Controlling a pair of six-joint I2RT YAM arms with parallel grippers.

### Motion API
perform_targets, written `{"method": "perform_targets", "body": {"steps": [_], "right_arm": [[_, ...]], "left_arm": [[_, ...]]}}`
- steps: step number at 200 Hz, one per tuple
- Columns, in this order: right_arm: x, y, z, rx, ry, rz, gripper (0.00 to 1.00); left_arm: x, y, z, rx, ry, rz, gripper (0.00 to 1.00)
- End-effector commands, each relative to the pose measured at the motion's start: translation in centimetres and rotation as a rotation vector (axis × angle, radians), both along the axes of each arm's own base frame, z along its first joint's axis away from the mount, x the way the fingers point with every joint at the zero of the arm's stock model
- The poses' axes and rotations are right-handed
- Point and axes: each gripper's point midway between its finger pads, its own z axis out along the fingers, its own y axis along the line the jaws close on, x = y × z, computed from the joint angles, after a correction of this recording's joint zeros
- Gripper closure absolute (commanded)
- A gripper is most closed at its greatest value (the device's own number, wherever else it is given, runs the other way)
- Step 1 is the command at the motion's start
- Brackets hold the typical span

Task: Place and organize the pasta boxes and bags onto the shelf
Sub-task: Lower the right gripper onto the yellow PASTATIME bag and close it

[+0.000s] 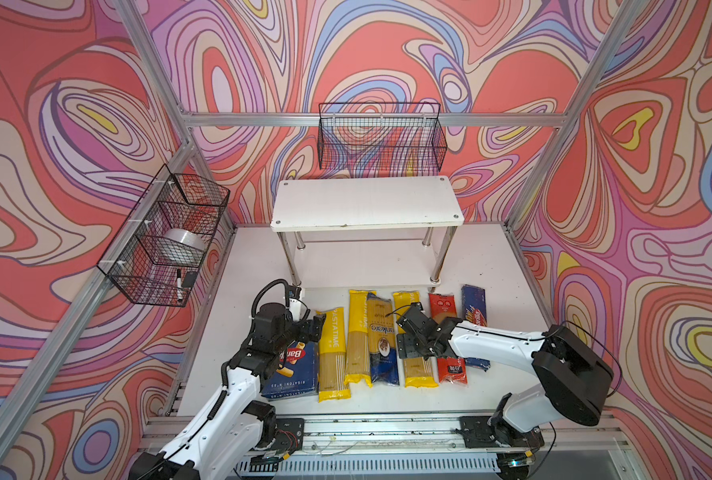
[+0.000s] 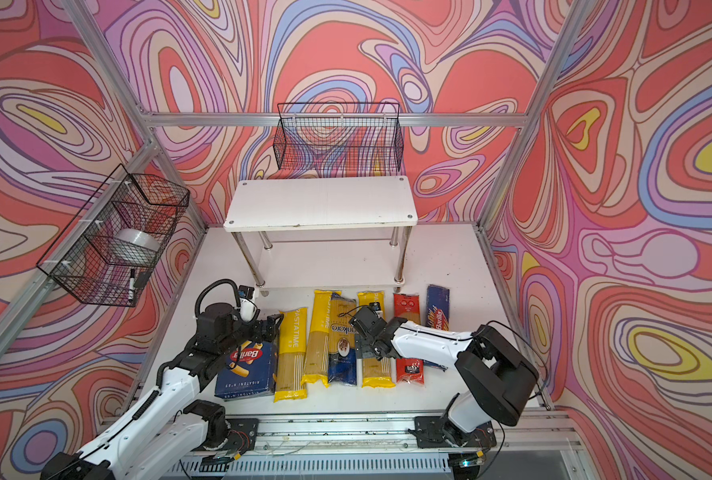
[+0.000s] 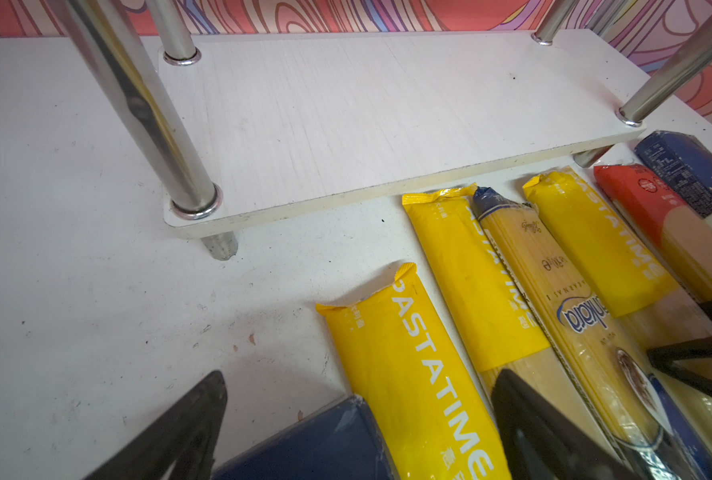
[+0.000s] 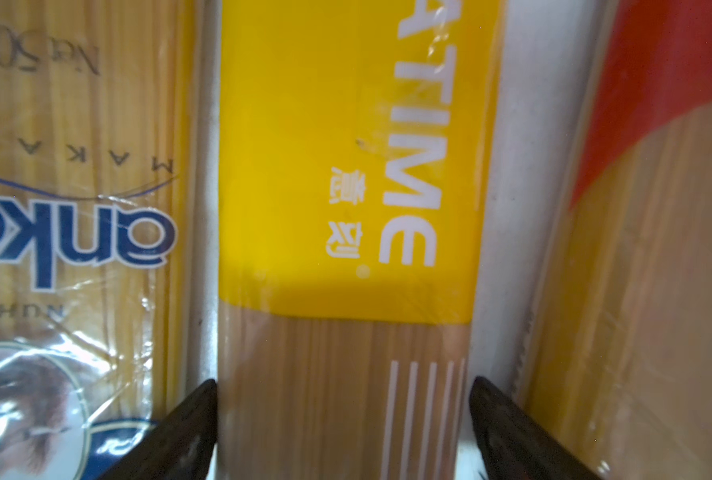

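Note:
Two pasta boxes and several bags lie in a row on the white table in front of the shelf (image 1: 366,203). From the left come the wide rigatoni box (image 1: 300,376), two yellow bags (image 1: 332,357) (image 1: 357,336), the dark blue bag (image 1: 381,332), a third yellow bag (image 1: 406,301), the red bag (image 1: 441,305) and the narrow spaghetti box (image 1: 473,307). My left gripper (image 3: 358,436) hangs open over the rigatoni box's far corner (image 3: 316,449). My right gripper (image 4: 341,428) stands open astride the third yellow bag (image 4: 346,166), a finger on either side. Both shelf boards are bare.
A black wire basket (image 1: 379,137) hangs on the back wall above the shelf. Another basket (image 1: 167,237) on the left wall holds a tape roll (image 1: 184,245) and a marker (image 1: 178,284). Chrome shelf legs (image 3: 146,112) stand just beyond the left gripper.

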Motion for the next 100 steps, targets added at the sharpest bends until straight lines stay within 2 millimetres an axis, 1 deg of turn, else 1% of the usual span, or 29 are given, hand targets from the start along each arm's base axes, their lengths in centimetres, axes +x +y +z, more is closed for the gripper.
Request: {"method": "perform_targets", "body": {"steps": [1, 16, 47, 85, 100], "right_arm": [[-0.5, -0.4, -1.1, 0.0, 0.006, -0.023, 0.03], [-0.6, -0.3, -1.5, 0.004, 0.012, -0.023, 0.04], [-0.7, -1.1, -2.3, -0.056, 0.033, -0.019, 0.07], [-0.4, -1.1, -1.6, -0.059, 0.012, -0.019, 0.12], [-0.4, -1.1, -1.7, -0.067, 0.016, -0.008, 0.17]], "left_arm": [[0.3, -0.1, 1.1, 0.001, -0.025, -0.008, 0.0], [0.3, -0.1, 1.1, 0.004, -0.023, -0.007, 0.0], [0.3, -0.1, 1.1, 0.003, -0.023, -0.006, 0.0], [0.2, 0.0, 1.1, 0.003, -0.027, -0.003, 0.0], [0.2, 0.0, 1.2, 0.004, -0.03, -0.002, 0.0]]}}
